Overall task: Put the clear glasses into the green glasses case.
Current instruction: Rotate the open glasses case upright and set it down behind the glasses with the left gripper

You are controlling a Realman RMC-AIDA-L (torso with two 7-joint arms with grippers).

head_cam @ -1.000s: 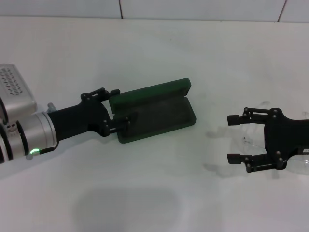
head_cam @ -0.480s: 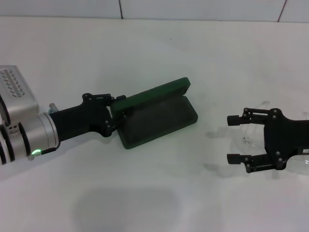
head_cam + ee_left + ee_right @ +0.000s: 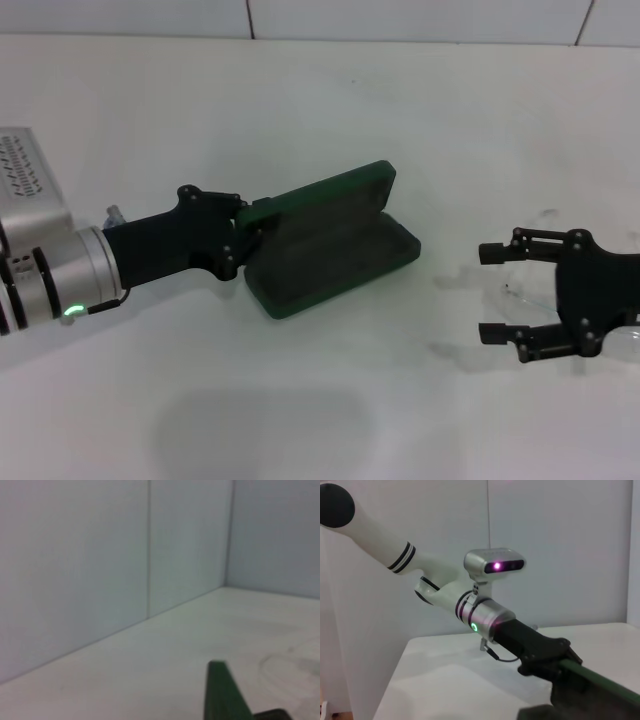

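Case-steadying step — left gripper (image 3: 243, 237) clamped on the open green glasses case (image 3: 335, 240) mid-table, right gripper (image 3: 492, 294) spread empty over the clear glasses (image 3: 625, 342) near the right edge — next, closing on them.

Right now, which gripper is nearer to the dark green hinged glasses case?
Left. The left gripper is shut on the lid edge of the dark green hinged glasses case; the right gripper hangs open well off to its right, over the clear glasses.
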